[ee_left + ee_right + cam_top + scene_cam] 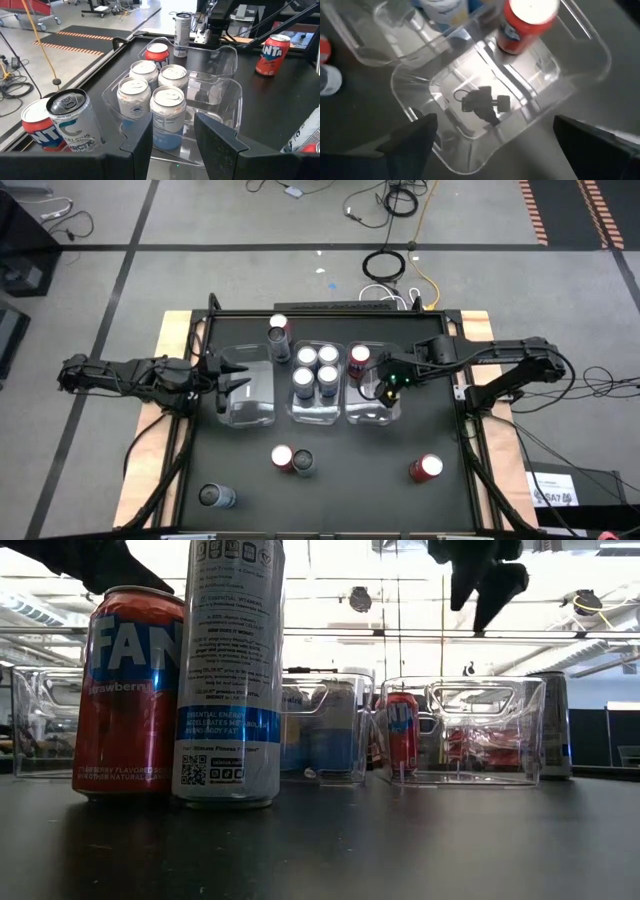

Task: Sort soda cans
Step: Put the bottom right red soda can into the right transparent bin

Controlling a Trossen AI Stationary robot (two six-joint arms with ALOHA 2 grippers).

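Three clear, glossy, rectangular plastic bins with rounded corners are being shown side by side in the middle of the matte black table top (330,480). The middle bin (316,412) is being filled by four blue-silver cylindrical cans (316,370) with silvery round tops, packed two by two. The right bin (372,414) is being occupied by one red cylindrical can (360,361) at its 12 o'clock end. The left bin (250,408) is being left without cans inside.

The right gripper (386,388) is being held above the right bin, fingers spread wide, nothing gripped; its shadow is being cast on the see-through floor in the wrist view. The left gripper (232,376) is being parked over the left bin, fingers partly apart with nothing between them.

Elsewhere: a tall dark grey can (280,332) is being seen at 11 o'clock just outside the bins, a red and dark pair (292,460) at 6, another red can (426,469) at 4, another dark one (214,496) at 7.
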